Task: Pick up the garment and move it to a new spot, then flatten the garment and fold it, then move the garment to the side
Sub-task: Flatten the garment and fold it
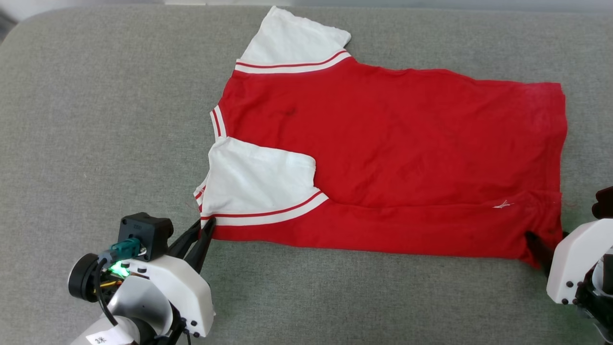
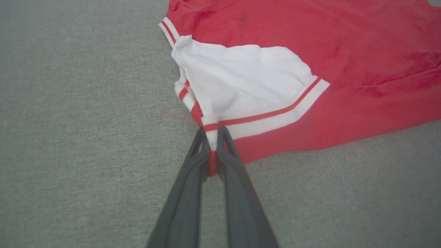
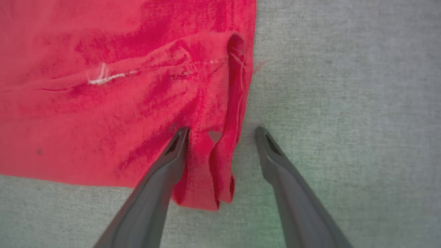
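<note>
"Where was the garment when you looked over?"

"Spread out on the grey cushion, plain red side up. The collar end lay toward the robot's left and the hem toward its right. The far white sleeve stuck out flat at the back. The near white sleeve was folded in over the red body, and a crease ran along the near long edge."

"What about the left gripper?"

"Clenched on the striped trim at the near sleeve's corner. A bit of red-and-white rib was pinched between its dark fingers, low over the cushion."

"And the right gripper?"

"Its jaws were spread wide at the near hem corner. One finger lay on the red cloth and the other sat on bare cushion just beside the hem. The rumpled corner was between them, not gripped."
</note>
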Controlling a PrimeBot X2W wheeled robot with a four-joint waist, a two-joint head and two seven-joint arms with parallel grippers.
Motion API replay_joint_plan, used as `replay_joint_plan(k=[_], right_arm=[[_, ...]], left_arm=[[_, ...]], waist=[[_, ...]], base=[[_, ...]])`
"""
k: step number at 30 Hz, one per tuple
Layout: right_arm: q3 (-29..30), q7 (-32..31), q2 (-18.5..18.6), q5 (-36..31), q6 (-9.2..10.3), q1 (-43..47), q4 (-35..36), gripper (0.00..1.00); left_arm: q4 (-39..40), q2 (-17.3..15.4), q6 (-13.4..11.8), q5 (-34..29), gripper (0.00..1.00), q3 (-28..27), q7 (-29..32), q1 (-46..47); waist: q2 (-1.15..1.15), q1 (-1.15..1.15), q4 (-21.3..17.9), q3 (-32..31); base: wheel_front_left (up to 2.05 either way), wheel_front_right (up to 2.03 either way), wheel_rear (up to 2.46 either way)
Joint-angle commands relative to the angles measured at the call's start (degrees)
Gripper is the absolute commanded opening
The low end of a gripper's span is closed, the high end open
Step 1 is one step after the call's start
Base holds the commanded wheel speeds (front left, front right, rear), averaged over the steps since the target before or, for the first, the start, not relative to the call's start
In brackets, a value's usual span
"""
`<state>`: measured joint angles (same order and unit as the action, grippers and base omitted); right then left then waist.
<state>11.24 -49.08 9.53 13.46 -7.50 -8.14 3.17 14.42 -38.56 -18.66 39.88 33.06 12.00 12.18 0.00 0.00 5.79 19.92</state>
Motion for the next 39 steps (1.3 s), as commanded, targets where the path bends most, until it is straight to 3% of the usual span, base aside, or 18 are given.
replay_joint_plan(k=[1, 5, 6, 7, 8, 20, 28, 35, 39], right_arm=[[-0.5, 0.0, 0.0, -0.2, 0.02, 0.2, -1.8, 1.0], [-2.3, -1.2, -0.1, 0.4, 0.01, 0.8, -4.8, 1.0], [-2.8, -1.9, -0.2, 0.8, 0.0, 1.2, -5.4, 0.82], [-3.2, -2.3, -0.4, 1.1, 0.0, 1.4, -5.9, 0.36], [-3.6, -2.6, -0.5, 1.4, -0.07, 1.7, -6.2, 0.0], [-1.2, -1.5, 3.2, 2.2, 0.06, 2.7, -3.4, 0.0], [-0.4, -4.5, 6.0, 4.5, 0.06, 9.4, 4.0, 0.0], [1.6, -5.8, 4.2, 4.8, 0.05, 15.4, 6.4, 0.0], [1.9, -6.1, 3.0, 5.1, 0.05, 17.1, 5.0, 0.0]], left_arm=[[0.1, 0.2, 0.1, -0.4, 0.0, 0.2, 0.1, 0.7], [-0.4, 0.5, 0.6, -0.1, 0.0, 0.6, 0.0, 0.9], [-0.7, 0.5, 0.7, 0.0, 0.0, 0.6, 0.0, 0.9], [-1.0, 0.5, 0.8, 0.1, 0.0, 0.6, 0.0, 1.0], [-1.4, 0.5, 0.9, 0.1, 0.0, 0.7, 0.0, 1.0], [-6.6, -0.9, 2.8, 2.4, 0.0, 1.9, 1.3, -2.4], [-4.0, -4.7, 1.1, 2.8, 0.0, 3.8, 2.6, -10.4], [-3.4, -4.7, 1.3, 4.4, 0.0, 5.7, 2.6, -15.3], [-5.1, -3.4, 2.6, 4.8, 0.0, 6.8, 2.2, -15.4]], waist=[[0.0, 0.0, 0.4, 0.6], [0.0, 0.0, 0.8, 1.2], [0.0, 0.0, 0.8, 1.2], [0.0, 0.0, 0.9, 1.3], [0.0, 0.0, 0.9, 1.3], [0.0, 0.0, -0.5, -4.3], [0.0, 0.0, -1.5, -10.5], [0.0, 0.0, -1.9, -11.8], [0.0, 0.0, -1.9, -11.7]], base=[[0.0, 0.0, 0.0], [0.0, 0.0, 0.0], [0.0, 0.0, 0.0], [0.0, 0.0, 0.0], [0.0, 0.0, 0.0], [0.0, 0.0, 0.0], [0.0, 0.0, 0.0], [0.0, 0.0, 0.0], [0.0, 0.0, 0.0]])
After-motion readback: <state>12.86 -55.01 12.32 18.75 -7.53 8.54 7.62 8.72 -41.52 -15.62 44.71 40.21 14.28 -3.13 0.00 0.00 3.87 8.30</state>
